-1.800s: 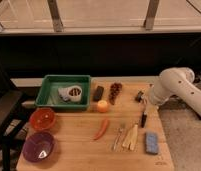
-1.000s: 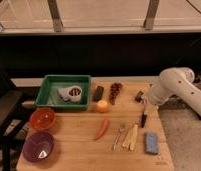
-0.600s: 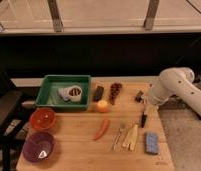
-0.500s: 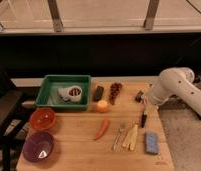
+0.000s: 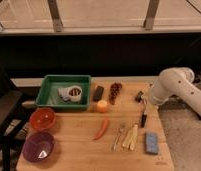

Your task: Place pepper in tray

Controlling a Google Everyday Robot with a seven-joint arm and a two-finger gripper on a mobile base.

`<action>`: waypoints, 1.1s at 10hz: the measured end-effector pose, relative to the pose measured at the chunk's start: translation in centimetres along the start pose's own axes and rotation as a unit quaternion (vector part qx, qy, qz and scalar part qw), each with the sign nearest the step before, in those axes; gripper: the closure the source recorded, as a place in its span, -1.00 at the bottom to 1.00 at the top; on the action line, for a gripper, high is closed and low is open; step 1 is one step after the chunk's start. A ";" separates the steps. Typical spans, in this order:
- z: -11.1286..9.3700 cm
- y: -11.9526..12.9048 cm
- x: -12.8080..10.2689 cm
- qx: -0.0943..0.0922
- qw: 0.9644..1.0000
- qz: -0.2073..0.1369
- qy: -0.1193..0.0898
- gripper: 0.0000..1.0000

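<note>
The slim red-orange pepper point(image 5: 101, 129) lies on the wooden table near its middle, just below a round orange-yellow ball point(image 5: 102, 105). The green tray point(image 5: 50, 85) stands at the back left and holds a white cup point(image 5: 71, 93). My gripper point(image 5: 140, 96) hangs at the table's right side, at the end of the white arm point(image 5: 169, 85), well to the right of the pepper and far from the tray. It holds nothing that I can see.
An orange bowl point(image 5: 42, 119) and a purple bowl point(image 5: 39, 146) sit at the front left. A dark block point(image 5: 98, 93), a dark red clustered strip point(image 5: 114, 92), cutlery point(image 5: 128, 136), a black-handled tool point(image 5: 143, 118) and a blue sponge point(image 5: 152, 142) lie on the table.
</note>
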 end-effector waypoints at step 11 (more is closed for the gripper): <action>2.8 0.8 -11.3 -0.003 0.958 -0.279 -0.059 -0.22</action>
